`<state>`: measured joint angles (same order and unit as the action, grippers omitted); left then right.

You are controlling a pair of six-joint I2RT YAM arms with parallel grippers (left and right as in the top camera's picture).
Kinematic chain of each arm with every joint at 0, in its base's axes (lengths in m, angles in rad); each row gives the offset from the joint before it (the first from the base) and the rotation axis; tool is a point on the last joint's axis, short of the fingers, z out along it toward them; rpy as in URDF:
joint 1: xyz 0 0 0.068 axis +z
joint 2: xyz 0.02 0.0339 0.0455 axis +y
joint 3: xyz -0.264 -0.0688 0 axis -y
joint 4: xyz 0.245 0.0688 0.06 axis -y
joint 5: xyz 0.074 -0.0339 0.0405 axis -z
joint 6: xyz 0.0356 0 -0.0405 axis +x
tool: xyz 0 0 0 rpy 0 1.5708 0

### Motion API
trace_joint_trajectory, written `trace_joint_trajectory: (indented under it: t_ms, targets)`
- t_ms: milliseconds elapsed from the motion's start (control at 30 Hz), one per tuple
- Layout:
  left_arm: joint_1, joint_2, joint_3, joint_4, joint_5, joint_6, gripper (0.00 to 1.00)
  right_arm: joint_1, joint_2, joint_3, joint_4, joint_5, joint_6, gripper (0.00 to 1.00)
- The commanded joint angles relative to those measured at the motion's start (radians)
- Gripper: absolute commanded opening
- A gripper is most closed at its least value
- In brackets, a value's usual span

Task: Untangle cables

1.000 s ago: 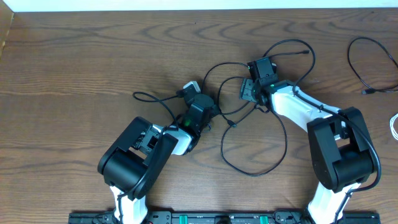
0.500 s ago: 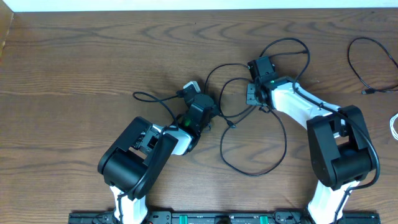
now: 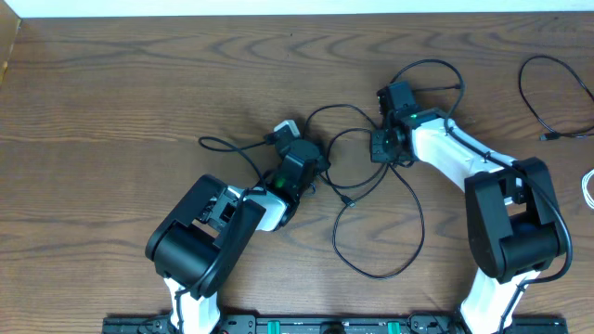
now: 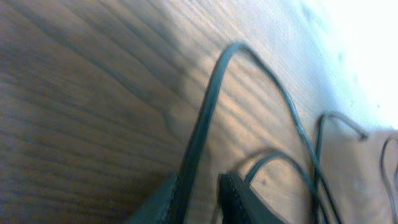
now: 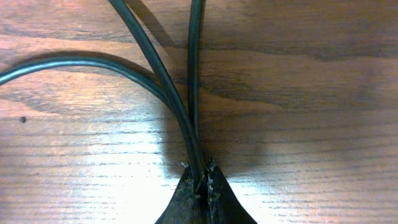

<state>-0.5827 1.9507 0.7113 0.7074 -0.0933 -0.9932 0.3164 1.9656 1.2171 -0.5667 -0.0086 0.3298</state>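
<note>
Our right gripper is pressed together, pinching 2 strands of the tangled black cables. They loop from it toward the left gripper, which stands slightly spread with 1 strand loose between. Pulling both pinched strands together could cinch the crossing beside the right gripper into a knot.

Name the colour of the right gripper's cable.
The cable is black, clearest in the right wrist view.
</note>
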Motion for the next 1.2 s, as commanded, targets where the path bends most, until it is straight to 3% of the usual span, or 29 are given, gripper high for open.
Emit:
trace_joint_trajectory:
  t_ms: [0,100,267,600,900,1067,1167]
  targets:
    - [0.004,0.043,-0.039,-0.061,-0.023,0.004,0.38,-0.046,0.041,-0.040,-0.030,-0.156,-0.088,0.01]
    - [0.004,0.043,-0.039,-0.060,-0.024,0.004,0.65,-0.105,-0.039,-0.012,-0.027,-0.239,-0.164,0.01]
    - [0.005,0.043,-0.039,-0.060,-0.024,0.004,0.84,-0.235,-0.248,0.034,-0.028,-0.409,-0.287,0.01]
    - [0.005,0.043,-0.039,-0.060,-0.024,0.003,0.88,-0.330,-0.506,0.034,-0.030,-0.432,-0.309,0.01]
    - [0.005,0.043,-0.039,-0.060,-0.024,0.003,0.88,-0.319,-0.473,0.025,-0.210,-0.458,-0.248,0.01]
    - [0.005,0.043,-0.039,-0.059,-0.024,0.003,0.88,-0.323,-0.460,0.025,-0.154,-0.666,-0.248,0.01]
    - [0.005,0.043,-0.039,-0.060,-0.024,0.003,0.88,-0.324,-0.457,0.025,-0.071,-0.669,-0.201,0.01]
